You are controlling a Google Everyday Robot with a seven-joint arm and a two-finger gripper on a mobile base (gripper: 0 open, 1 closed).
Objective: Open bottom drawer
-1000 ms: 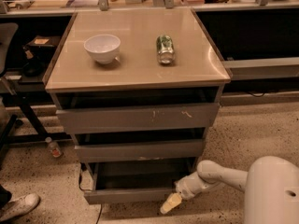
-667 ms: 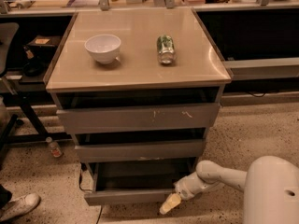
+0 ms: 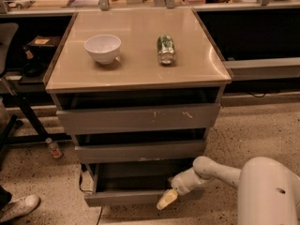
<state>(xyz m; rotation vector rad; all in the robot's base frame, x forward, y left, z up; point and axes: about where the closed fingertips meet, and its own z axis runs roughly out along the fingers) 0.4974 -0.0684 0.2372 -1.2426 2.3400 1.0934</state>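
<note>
Camera view, arm [image 3: 211,170] bent low, gripper [image 3: 167,199] at drawer [image 3: 126,198] front

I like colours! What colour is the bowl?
White bowl, in the camera view; the pincer sits at the bottom drawer.

Warm, dim overhead lighting. The cabinet top [image 3: 140,71], well above the gripper [image 3: 167,199], carries a soft sheen, and the bowl [image 3: 102,47] casts a short shadow. Deep shadow fills the drawer [image 3: 124,198] up-left of the gripper, which sits at its front edge.
</note>
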